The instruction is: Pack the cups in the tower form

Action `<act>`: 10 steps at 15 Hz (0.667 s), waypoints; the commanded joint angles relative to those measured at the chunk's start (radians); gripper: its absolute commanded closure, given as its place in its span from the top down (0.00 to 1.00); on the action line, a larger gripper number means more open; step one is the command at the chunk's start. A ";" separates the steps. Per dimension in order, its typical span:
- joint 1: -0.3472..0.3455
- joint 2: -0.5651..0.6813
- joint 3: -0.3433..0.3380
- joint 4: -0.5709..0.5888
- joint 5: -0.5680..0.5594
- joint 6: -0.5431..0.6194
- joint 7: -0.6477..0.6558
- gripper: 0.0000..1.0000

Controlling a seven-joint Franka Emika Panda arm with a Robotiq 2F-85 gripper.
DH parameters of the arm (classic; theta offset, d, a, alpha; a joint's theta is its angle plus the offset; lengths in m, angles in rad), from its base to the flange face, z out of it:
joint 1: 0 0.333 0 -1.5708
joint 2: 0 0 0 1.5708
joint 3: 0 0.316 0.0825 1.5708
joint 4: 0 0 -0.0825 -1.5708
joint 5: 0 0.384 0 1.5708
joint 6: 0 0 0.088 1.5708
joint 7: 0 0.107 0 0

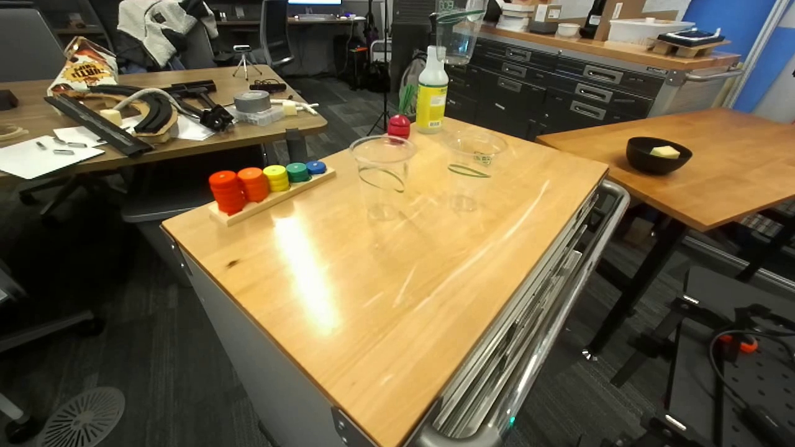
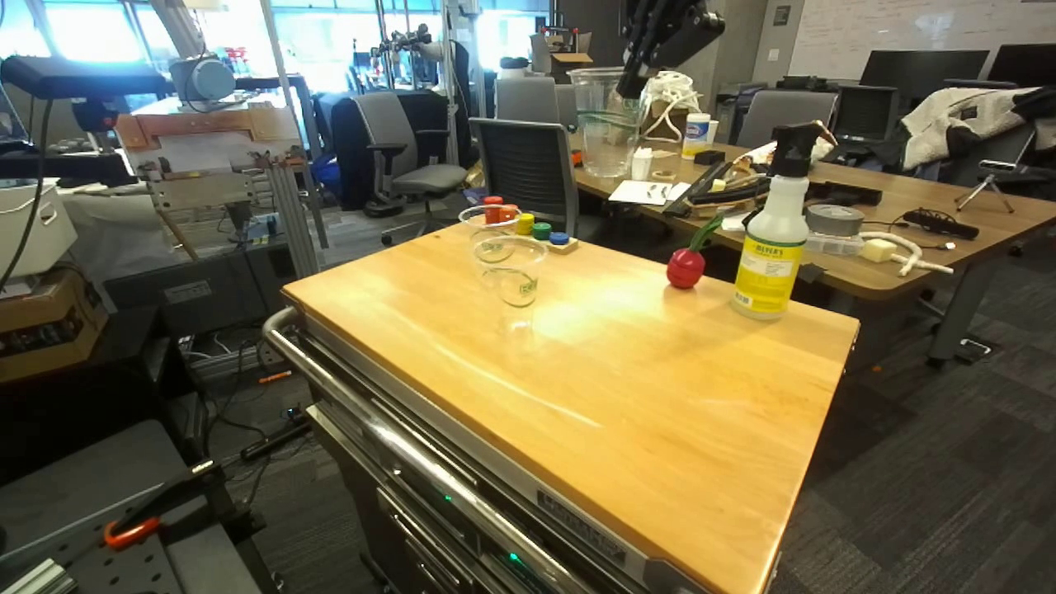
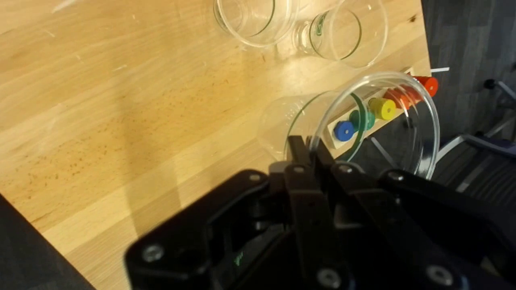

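Pinching one clear cup (image 2: 606, 124) at the rim, between the black fingertips (image 3: 297, 150) of the end effector (image 3: 311, 147), and holding it in the air, mouth up, well above the counter (image 2: 660, 412). See-through, with green banding around the wall. Lower down, upright on the counter, apart but near each other in an exterior view, a left cup (image 1: 382, 177) and a right cup (image 1: 477, 164), both clear, mouth up and likewise banded in green. Farther left, close to the counter's edge, a row of coloured discs (image 1: 276, 180) on a wooden strip (image 1: 276, 198), running near to far from red through orange, yellow and green to blue; visible through the held cup, too, in the wrist view. At the far end in an exterior view, near each other, a red round piece (image 1: 398, 128) with a green top and a spray bottle (image 1: 431, 102) with a yellow label. Beyond, on a desk (image 1: 146, 77) to the left, a roll of grey tape (image 1: 251, 100) and a small tripod (image 1: 243, 62). On a wooden table (image 1: 739, 155) to the right, a black bowl (image 1: 652, 164) with a pale yellow piece (image 1: 666, 151) inside.
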 commanded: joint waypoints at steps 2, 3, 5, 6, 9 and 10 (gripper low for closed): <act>-0.005 -0.072 0.002 -0.067 0.025 -0.078 -0.071 0.04; -0.003 -0.076 0.002 -0.083 0.022 -0.093 -0.095 0.04; 0.002 -0.081 0.003 -0.122 0.019 -0.124 -0.133 0.04; 0.006 -0.087 0.004 -0.145 0.014 -0.133 -0.152 0.04; 0.025 -0.098 0.010 -0.217 0.004 -0.125 -0.206 0.04; 0.033 -0.098 0.012 -0.235 -0.003 -0.111 -0.211 0.04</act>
